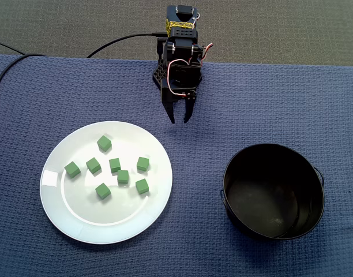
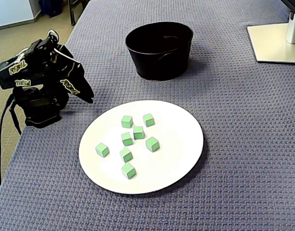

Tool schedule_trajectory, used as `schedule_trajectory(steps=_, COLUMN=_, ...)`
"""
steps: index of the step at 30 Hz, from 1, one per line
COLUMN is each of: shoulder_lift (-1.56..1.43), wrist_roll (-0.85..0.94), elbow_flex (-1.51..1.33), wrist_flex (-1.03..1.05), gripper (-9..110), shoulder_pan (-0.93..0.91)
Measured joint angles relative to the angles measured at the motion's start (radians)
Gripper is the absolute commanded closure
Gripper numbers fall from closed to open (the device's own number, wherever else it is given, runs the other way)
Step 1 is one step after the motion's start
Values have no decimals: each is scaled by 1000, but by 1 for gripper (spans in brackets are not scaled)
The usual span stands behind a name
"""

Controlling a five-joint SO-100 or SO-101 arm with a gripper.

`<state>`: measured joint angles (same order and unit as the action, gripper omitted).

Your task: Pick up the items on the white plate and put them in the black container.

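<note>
Several small green cubes (image 1: 123, 176) lie loosely clustered on the round white plate (image 1: 78, 213) at the lower left of a fixed view. The same cubes (image 2: 138, 132) sit mid-plate (image 2: 181, 139) in the other fixed view. The black container (image 1: 225, 182) stands empty to the plate's right, and shows as a black tub (image 2: 159, 65) at the far end. My gripper (image 1: 179, 120) hangs folded at the arm's base beyond the plate, fingers pointing at the cloth with a narrow gap between the tips and nothing in it. It appears as a dark wedge (image 2: 87, 96) at the left.
Blue woven cloth (image 1: 315, 104) covers the table. A white monitor foot (image 2: 277, 41) stands at the far right corner. Black cables (image 1: 116, 43) run off the table's back edge. A small patch of glare shows on the plate's left rim.
</note>
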<state>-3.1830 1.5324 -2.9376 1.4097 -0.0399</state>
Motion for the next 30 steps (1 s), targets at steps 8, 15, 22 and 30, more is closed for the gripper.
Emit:
schedule_trajectory(steps=8, shoulder_lift=3, wrist_roll=-109, elbow_flex=8, wrist_flex=-175, gripper=102, shoulder_pan=-58)
schedule_trajectory(steps=15, shoulder_lift=5, wrist_roll=-163, elbow_flex=8, wrist_flex=-264, gripper=102, shoulder_pan=-86)
schedule_trajectory(steps=22, shoulder_lift=397, wrist_roll=-350, elbow_flex=324, wrist_flex=-278, gripper=99, shoulder_pan=-233)
schedule_trajectory(steps=30, shoulder_lift=966, wrist_roll=-534, elbow_flex=936, wrist_flex=-9, gripper=98, shoulder_pan=-520)
